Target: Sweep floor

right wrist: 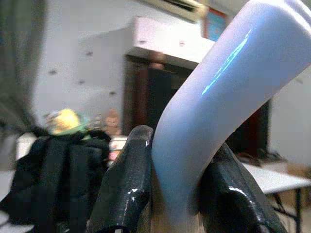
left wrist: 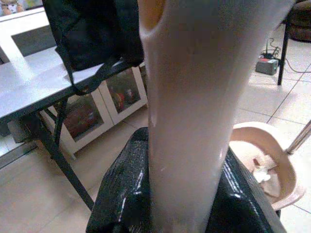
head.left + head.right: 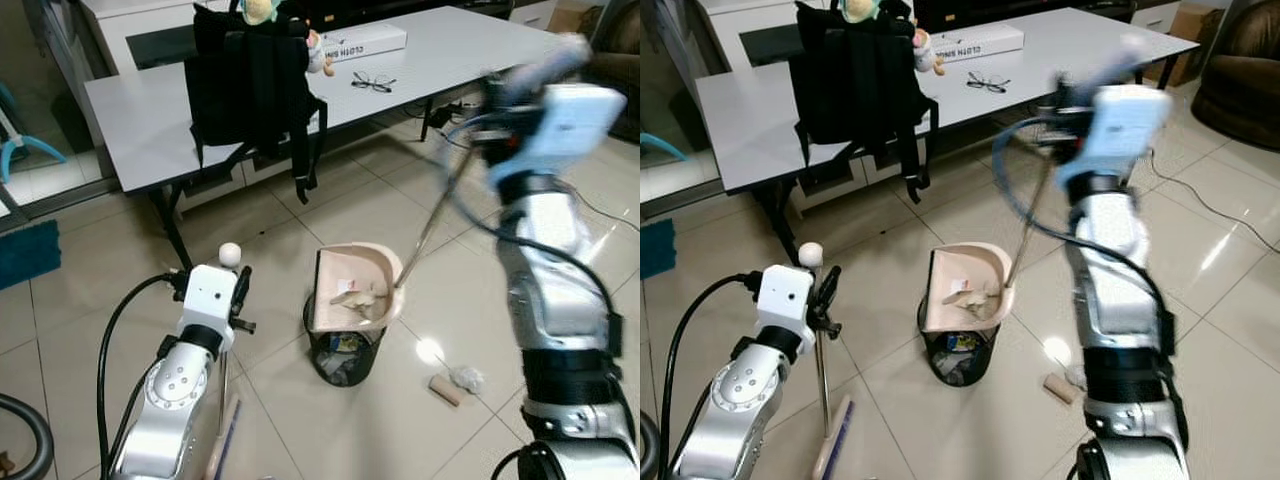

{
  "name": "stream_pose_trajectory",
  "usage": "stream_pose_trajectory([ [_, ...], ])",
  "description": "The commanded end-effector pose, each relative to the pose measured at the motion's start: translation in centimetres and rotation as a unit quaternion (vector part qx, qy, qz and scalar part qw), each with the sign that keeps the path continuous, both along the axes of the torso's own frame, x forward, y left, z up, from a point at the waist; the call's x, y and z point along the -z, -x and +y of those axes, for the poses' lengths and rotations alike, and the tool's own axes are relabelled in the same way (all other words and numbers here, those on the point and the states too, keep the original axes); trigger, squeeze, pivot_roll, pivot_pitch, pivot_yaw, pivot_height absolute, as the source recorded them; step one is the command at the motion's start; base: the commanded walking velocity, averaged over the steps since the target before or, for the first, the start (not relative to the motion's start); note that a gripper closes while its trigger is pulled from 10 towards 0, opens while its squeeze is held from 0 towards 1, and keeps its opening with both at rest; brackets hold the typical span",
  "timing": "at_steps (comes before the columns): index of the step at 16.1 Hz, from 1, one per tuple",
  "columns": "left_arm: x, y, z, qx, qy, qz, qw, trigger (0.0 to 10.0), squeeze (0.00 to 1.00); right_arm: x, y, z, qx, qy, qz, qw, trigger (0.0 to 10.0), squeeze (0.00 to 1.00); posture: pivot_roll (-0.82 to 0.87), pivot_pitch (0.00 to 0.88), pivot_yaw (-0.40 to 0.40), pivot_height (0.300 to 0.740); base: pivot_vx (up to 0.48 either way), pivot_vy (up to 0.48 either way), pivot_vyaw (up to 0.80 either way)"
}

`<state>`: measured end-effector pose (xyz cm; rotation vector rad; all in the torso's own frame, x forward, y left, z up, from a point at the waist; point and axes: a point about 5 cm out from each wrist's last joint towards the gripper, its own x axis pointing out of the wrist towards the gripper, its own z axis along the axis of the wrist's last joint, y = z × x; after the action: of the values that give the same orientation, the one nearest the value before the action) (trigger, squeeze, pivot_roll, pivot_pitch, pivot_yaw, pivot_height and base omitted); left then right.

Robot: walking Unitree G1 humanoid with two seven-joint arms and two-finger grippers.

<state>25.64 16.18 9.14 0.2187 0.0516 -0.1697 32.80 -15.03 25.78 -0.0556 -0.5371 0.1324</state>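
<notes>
My left gripper (image 3: 239,288) is shut on the broom's cream handle (image 2: 189,121), low at the left. The broom head (image 3: 832,445) rests on the tiles by my left arm. My right gripper (image 3: 1068,100), raised and blurred, is shut on the pale curved top (image 1: 218,97) of the dustpan's long metal handle. The pink dustpan (image 3: 355,285) is tilted over a black mesh trash bin (image 3: 345,352), with scraps lying in it. A small brown piece and a crumpled white scrap (image 3: 455,383) lie on the floor to the right of the bin.
A grey table (image 3: 140,130) stands behind the bin, carrying a black backpack (image 3: 250,80), glasses (image 3: 372,82) and a white box (image 3: 362,40). Cables and a power strip (image 3: 440,115) lie under its right end. A brown armchair (image 3: 1240,70) is at far right.
</notes>
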Motion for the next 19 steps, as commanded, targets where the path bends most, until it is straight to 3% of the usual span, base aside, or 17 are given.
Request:
stream_pose_trajectory([
  [1,-0.6,-0.1,0.2,0.001,-0.007,-0.011,1.0,10.0,0.0,-1.6,0.3,1.2,-0.021,0.032,-0.052,0.998,10.0,0.0,-0.09,0.0,0.048,0.74,0.0,0.0,0.0],
  [5,-0.5,0.0,0.1,0.004,-0.008,-0.009,1.0,10.0,0.0,-1.1,0.7,3.6,-0.061,0.088,-0.079,0.991,10.0,0.0,-0.09,0.0,0.049,0.74,0.0,0.0,0.0],
  [8,-0.4,0.0,0.0,0.007,-0.009,-0.007,1.0,10.0,0.0,0.1,1.5,6.3,-0.113,0.14,-0.098,0.979,10.0,0.0,-0.09,0.0,0.049,0.74,0.0,0.0,0.0],
  [13,-0.2,-0.1,-0.1,0.011,-0.011,-0.003,1.0,10.0,0.0,2.4,3.7,10.5,-0.198,0.235,-0.131,0.942,10.0,0.0,-0.09,0.0,0.047,0.74,0.0,0.0,0.0],
  [16,-0.1,-0.1,-0.1,0.014,-0.011,-0.001,1.0,10.0,0.0,3.6,4.7,11.8,-0.239,0.283,-0.137,0.919,10.0,0.0,-0.09,0.0,0.047,0.74,0.0,0.0,0.0],
  [18,-0.1,-0.1,-0.2,0.016,-0.011,0.0,1.0,10.0,0.0,4.6,5.1,12.2,-0.251,0.334,-0.136,0.898,10.0,0.0,-0.09,0.0,0.047,0.74,0.0,0.0,0.0],
  [19,0.0,-0.1,-0.2,0.017,-0.011,0.001,1.0,10.0,0.0,4.8,4.9,11.9,-0.242,0.349,-0.137,0.895,10.0,0.0,-0.09,0.0,0.046,0.74,0.0,0.0,0.0],
])
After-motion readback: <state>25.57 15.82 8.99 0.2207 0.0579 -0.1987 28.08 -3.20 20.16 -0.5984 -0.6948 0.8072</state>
